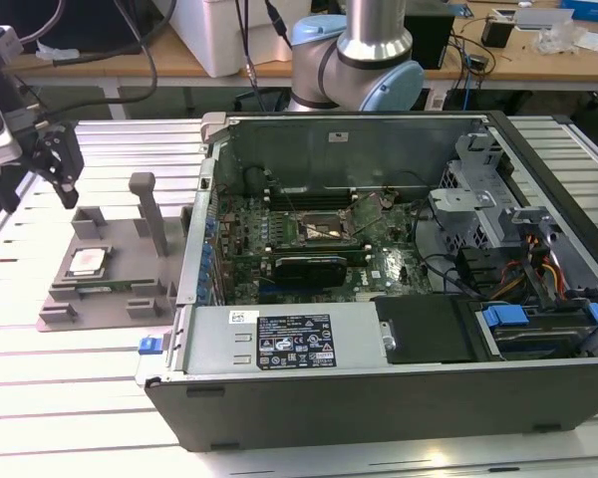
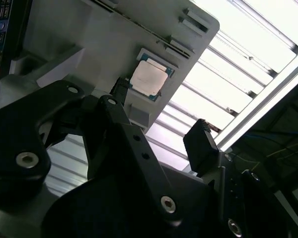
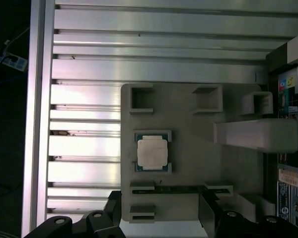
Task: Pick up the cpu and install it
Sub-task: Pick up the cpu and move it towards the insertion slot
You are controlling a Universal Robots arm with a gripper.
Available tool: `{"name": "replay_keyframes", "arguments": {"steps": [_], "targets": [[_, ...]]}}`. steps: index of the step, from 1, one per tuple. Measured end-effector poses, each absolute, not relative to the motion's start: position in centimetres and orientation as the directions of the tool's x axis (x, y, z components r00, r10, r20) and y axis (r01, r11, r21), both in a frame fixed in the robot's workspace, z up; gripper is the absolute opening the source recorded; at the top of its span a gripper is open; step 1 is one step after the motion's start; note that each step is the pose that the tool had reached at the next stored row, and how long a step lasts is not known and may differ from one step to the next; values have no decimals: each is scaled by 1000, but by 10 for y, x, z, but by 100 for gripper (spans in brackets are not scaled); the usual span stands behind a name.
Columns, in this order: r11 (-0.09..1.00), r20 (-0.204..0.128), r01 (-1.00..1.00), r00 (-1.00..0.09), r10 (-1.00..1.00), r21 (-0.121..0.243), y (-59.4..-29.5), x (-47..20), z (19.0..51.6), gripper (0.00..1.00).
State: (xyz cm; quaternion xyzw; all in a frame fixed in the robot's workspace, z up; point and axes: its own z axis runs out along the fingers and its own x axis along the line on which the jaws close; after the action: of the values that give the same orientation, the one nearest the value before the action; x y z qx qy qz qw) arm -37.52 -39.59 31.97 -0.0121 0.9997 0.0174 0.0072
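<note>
- Chip: a small flat square with a pale silver metal top and a thin greenish rim. It lies face up in a square recess of a holder, touched by nothing.
- Holder: a matte grey plastic plate with blocky raised tabs, hollow square pockets and one tall upright post. It rests on the tabletop at the exterior view's left of the computer case.
- Claw: black and angular, built of bolted metal links. It hangs in the air near the holder, on the side away from the case, with its jaws spread wide and nothing between them.
- In the second wrist view the claw shows two dark blunt fingers set far apart, and the chip sits beyond them, clear of both.
- In the first wrist view the chip lies square in its recess on the holder, apart from the claw.
- Tabletop: long ribbed aluminium slats, smooth and shiny.
- Computer case: a dark grey sheet-metal box lying on its side with the panel off.
- Inside is a green circuit board carrying a square black metal-framed socket, with a long black card just beside it.
</note>
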Motion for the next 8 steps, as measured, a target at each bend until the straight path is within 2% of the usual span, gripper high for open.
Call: {"name": "replay_keyframes", "arguments": {"steps": [8], "targets": [[999, -15, -25, -1000, -24, 35, -396, -375, 311, 72]]}}
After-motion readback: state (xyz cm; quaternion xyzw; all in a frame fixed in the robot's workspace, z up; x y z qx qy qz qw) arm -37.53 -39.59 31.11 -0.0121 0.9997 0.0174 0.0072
